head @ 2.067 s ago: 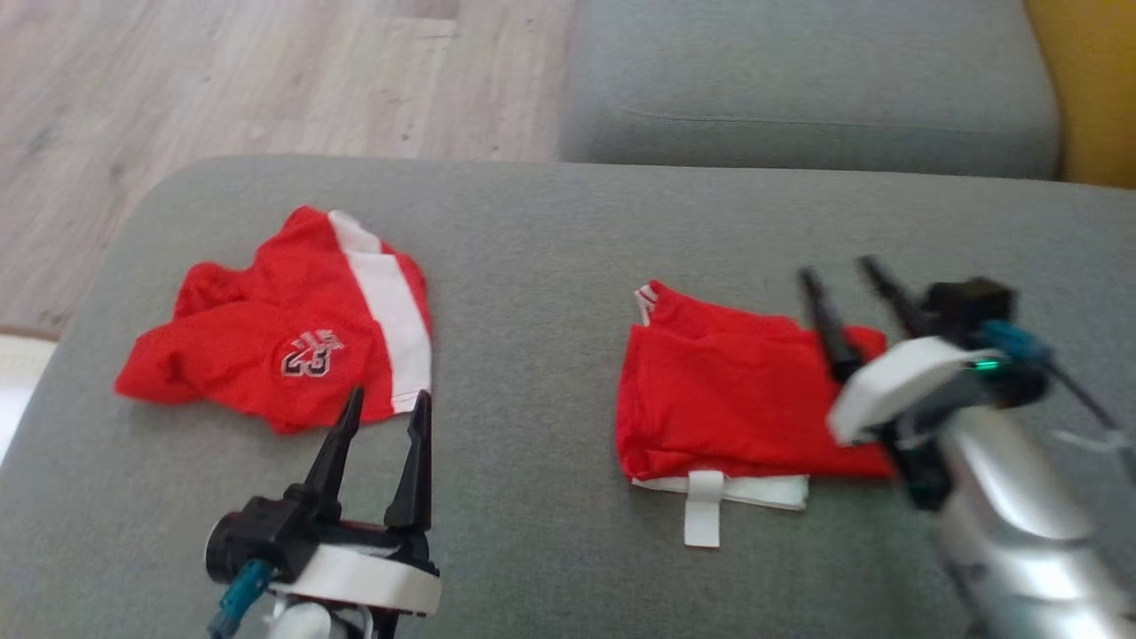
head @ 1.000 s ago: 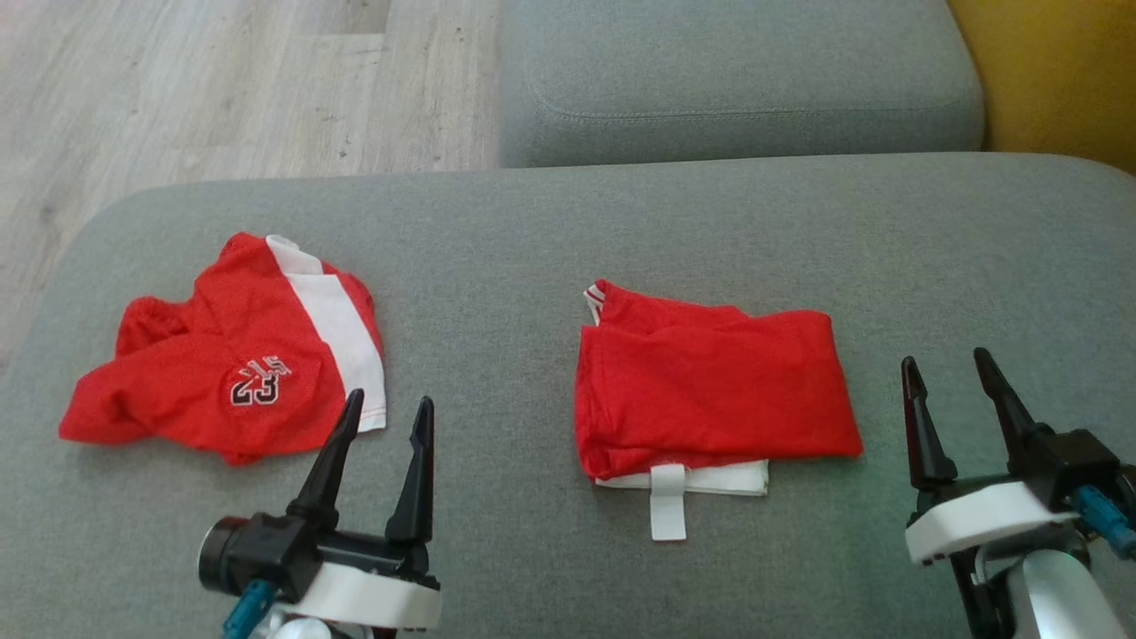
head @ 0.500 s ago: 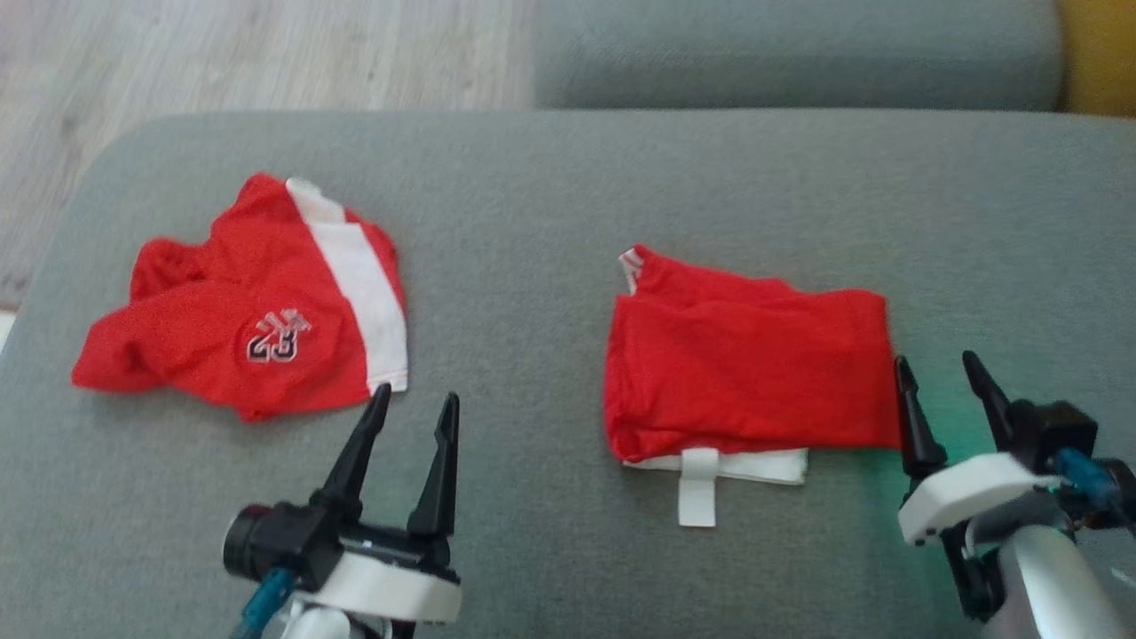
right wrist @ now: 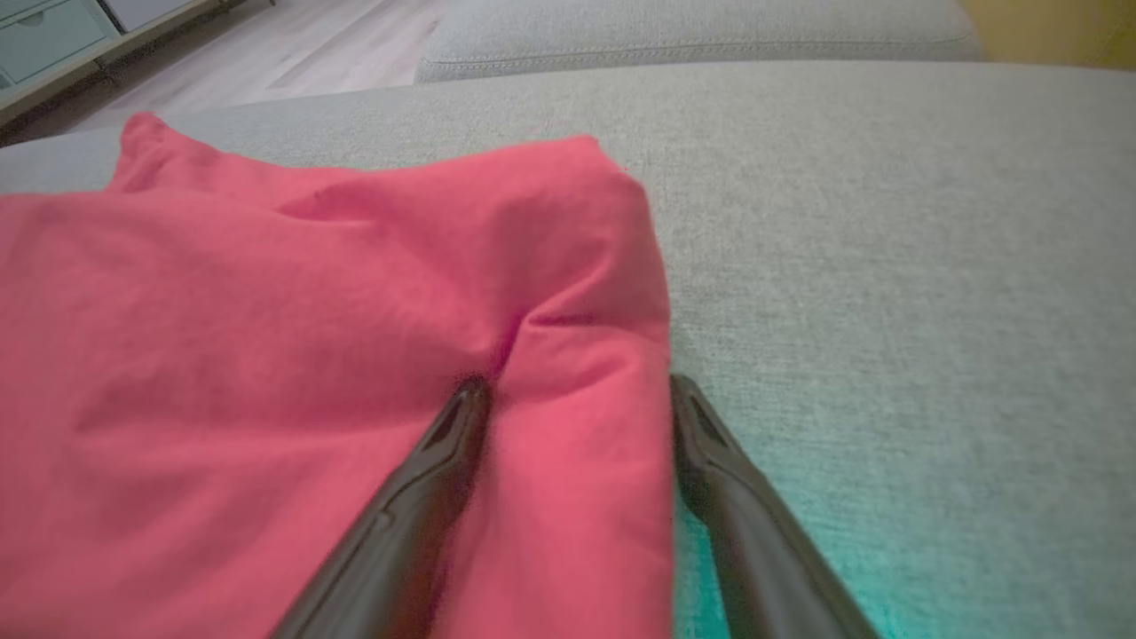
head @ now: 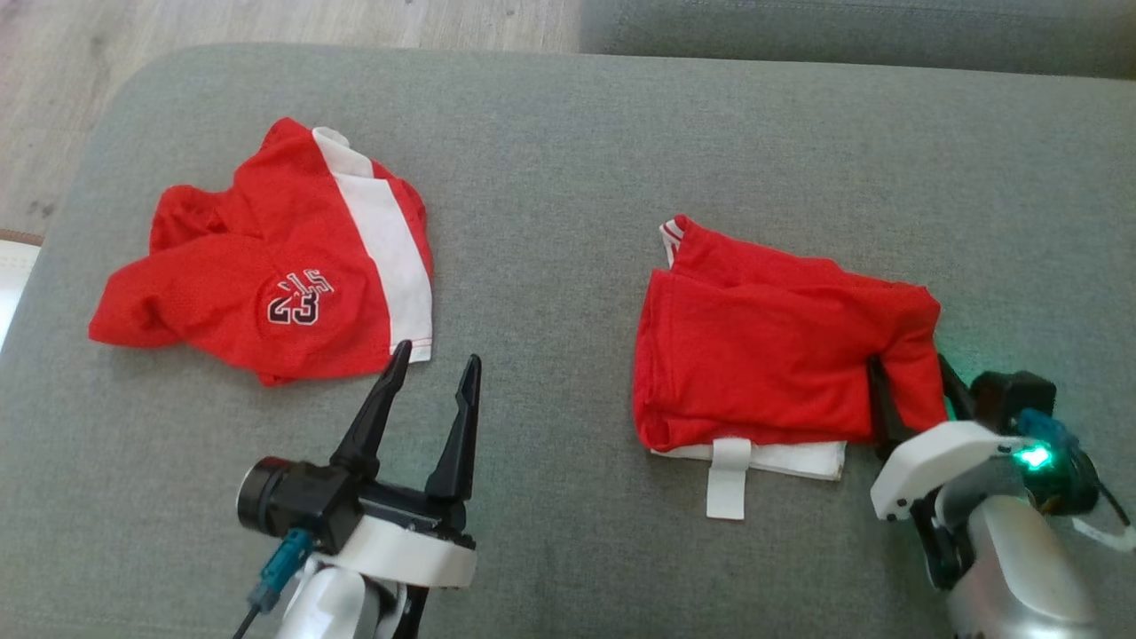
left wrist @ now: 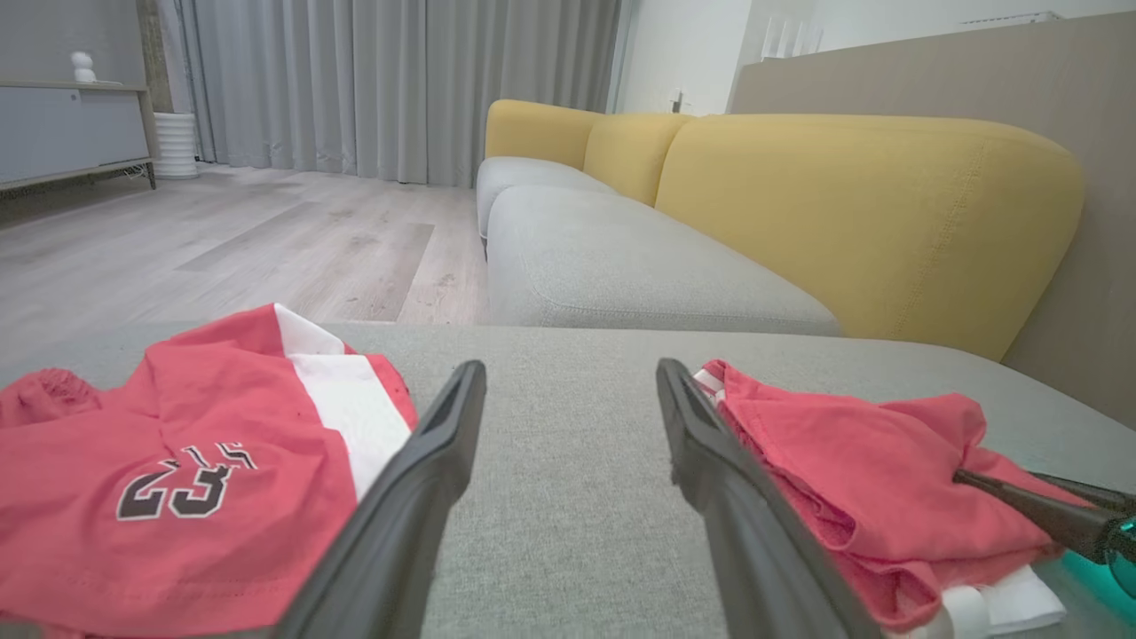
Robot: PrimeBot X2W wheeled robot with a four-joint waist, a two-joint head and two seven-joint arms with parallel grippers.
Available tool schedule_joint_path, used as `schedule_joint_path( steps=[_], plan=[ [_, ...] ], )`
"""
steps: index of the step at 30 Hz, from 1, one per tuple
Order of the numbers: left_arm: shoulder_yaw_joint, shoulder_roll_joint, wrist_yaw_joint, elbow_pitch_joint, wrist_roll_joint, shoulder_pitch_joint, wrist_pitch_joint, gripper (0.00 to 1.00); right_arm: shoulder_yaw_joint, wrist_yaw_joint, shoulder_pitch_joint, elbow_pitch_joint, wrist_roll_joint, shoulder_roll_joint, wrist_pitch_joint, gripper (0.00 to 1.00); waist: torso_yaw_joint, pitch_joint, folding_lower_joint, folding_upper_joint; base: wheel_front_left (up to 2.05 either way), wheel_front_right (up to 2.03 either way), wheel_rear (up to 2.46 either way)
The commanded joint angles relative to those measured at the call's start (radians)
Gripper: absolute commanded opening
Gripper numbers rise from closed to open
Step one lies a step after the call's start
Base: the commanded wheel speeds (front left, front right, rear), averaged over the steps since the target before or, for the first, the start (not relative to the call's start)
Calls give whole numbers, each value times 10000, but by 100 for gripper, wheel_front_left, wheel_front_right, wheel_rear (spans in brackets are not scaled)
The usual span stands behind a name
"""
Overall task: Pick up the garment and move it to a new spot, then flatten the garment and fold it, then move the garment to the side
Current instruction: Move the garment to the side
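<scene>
Right hand [right wrist: 575, 390] apart, straddling the right edge of folded red garment [head: 763, 355]; cloth bunched between the fingers, nothing pinched yet. Left hand [head: 439, 352] apart too, empty, hovering low.

Under both hands: grey sofa cushion [head: 568, 160], carrying everything.

Just beyond left hand's tips, slightly to its left: crumpled red garment [head: 257, 293] with white stripe and number 23. Not flattened, not folded, untouched.

Ahead and to the left of right hand: the folded piece, lying in a rough rectangle, white layer peeking out at the near edge.

White tab [head: 728, 484] sticking out from that edge, between the two hands, nearer the right one.

Judged progress: for the folded piece, flattening and folding look done. Left only the shift aside, needing fingers closed on the edge first. Likely risk: fold opening if dragged by one corner. Unclear whether the crumpled piece counts in the task.
</scene>
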Motion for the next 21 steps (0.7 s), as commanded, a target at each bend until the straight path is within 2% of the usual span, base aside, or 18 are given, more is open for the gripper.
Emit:
schedule_joint_path(
  steps=[1,2,3,8,12,13,16,21],
  plan=[
    [253,9,-41,-181,-36,-425,-95,100,344,-9,-304,29,110,44,134,83,-33,47,-1,0,0,0,0],
    [240,9,-43,-158,-49,-456,-95,100,380,-9,-393,133,172,38,174,28,-48,71,-1,0,0,0,0],
    [225,9,-44,-141,-59,-485,-95,100,435,-9,-481,197,182,6,141,0,-73,80,-1,0,0,0,0],
    [248,9,-49,-146,-15,-487,-95,100,651,-9,-844,340,0,-301,-246,0,-347,-79,-1,0,0,0,0],
    [256,9,-53,-496,-70,-504,-95,100,1004,-9,-1210,254,-340,-877,-372,0,-706,-142,-1,0,0,0,0],
    [250,9,-53,-645,-92,-537,-95,100,1266,-9,-1475,136,-541,-1356,-375,0,-899,-84,-1,0,0,0,0],
    [158,9,-55,-730,-30,-623,-95,100,1608,-9,-1902,-41,-656,-2189,-340,0,-1128,84,-1,0,0,0,0],
    [344,9,-56,-857,-205,-802,-95,100,1806,-9,-2530,-58,22,-3697,-298,0,-1333,577,-1,0,0,0,0]
  ],
)
